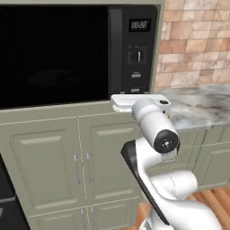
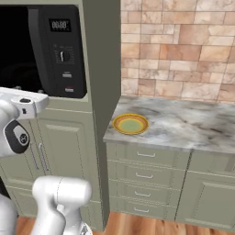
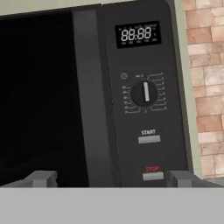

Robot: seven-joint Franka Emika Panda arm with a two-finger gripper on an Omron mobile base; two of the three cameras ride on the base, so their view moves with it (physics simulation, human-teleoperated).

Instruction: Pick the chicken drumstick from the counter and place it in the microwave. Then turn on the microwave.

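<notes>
We hold our pincer (image 3: 109, 178) level in front of the microwave (image 1: 67, 54), its two finger tips (image 3: 41, 178) standing wide apart with nothing between them; it points squarely at the control panel (image 3: 142, 96); the door looks closed, dark glass to the left of the panel; the START button (image 3: 149, 139) sits just above and between our tips, the STOP button (image 3: 152, 176) lower still, level with the tips and close to the right one; the dial (image 3: 145, 93) is higher up, under the digital display (image 3: 138, 35); so the coming press, as we judge it, calls for a small rise and a straight push forward, START lying up and slightly right of our centre line; the chicken drumstick we cannot make out anywhere, the glass being too dark to tell whether it lies inside; on the worktop (image 2: 183, 121) off to the right there is a round yellow-green plate (image 2: 131, 124), bare, well apart from our arm; if the drumstick is indeed inside, we are on the closing step.
</notes>
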